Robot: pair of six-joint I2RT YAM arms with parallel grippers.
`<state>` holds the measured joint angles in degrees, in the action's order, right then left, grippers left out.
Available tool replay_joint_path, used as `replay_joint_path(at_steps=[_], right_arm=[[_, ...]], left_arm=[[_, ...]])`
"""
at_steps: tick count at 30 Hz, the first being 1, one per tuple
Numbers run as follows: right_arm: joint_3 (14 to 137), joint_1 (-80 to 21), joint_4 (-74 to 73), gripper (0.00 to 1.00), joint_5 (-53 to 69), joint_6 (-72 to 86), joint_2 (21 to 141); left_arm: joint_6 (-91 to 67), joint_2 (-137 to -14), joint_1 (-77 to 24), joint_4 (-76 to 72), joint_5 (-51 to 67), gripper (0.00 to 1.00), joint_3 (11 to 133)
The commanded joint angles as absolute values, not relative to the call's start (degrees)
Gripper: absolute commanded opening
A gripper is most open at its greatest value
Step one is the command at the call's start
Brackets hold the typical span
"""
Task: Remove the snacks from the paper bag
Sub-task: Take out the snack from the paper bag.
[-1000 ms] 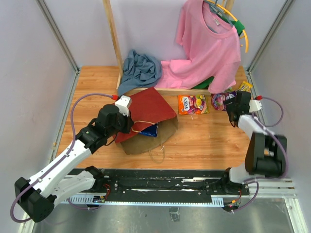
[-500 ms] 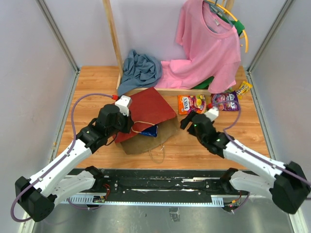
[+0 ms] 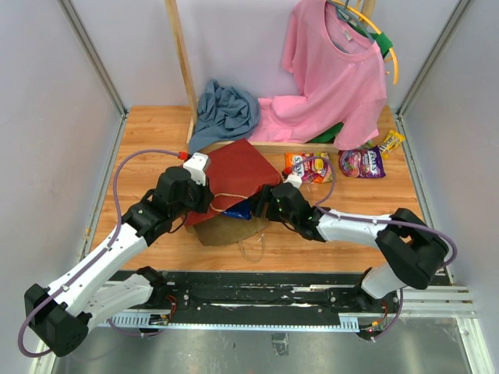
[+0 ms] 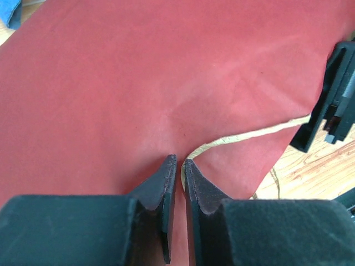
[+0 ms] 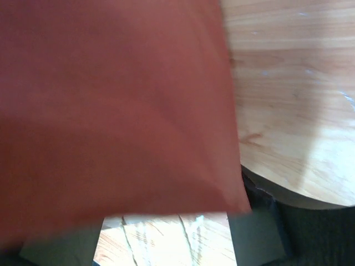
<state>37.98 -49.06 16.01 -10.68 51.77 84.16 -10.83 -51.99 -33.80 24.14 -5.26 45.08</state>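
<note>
Workspace seen from the top view. The paper bag lies on its side left of centre in the frame, dark red side up, with its brown mouth facing the lower edge. One twine handle trails loose on the table in front of the mouth. The left gripper is at the left part of the bag's upper lip. In the left wrist view its fingers are pressed almost together and pinch the second twine handle, which runs between the tips, over the red paper. The right gripper is at the right corner of the mouth, touching or nearly touching the bag. Blurred red paper covers most of the right wrist view, so I cannot tell how its fingers are set. A blue chip bag shows just inside the mouth, between the two grippers. Three snacks lie outside on the table at centre right of the frame. These are an orange candy packet, partly crossed by the right arm's cable, a purple packet to its right, and a yellow packet near the right edge. A pink shirt hangs at the upper right, and a blue-grey cloth lies heaped above the bag.
</note>
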Motion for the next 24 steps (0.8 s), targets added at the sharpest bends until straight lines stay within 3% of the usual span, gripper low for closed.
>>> replay_joint_path(at_steps=[1,11,19,24], right_arm=[[42.8,-51.2,23.3,0.76,-6.5,52.2,88.2],[43.4,-56.7,25.2,0.78,-10.0,58.7,91.3],[36.0,-60.9,8.0,0.8,-23.3,62.1,75.4],[37.2,-71.7,-0.9,0.8,-38.4,58.1,67.4]], left_arm=[[-11.1,-51.8,-33.1,23.9,-5.2,0.16,45.0],[-11.1,-51.7,-32.8,23.9,-5.1,0.16,44.9],[-11.2,-51.4,-32.5,23.7,-4.5,0.16,45.0],[-11.1,-51.7,-32.0,23.6,-3.3,0.16,45.2]])
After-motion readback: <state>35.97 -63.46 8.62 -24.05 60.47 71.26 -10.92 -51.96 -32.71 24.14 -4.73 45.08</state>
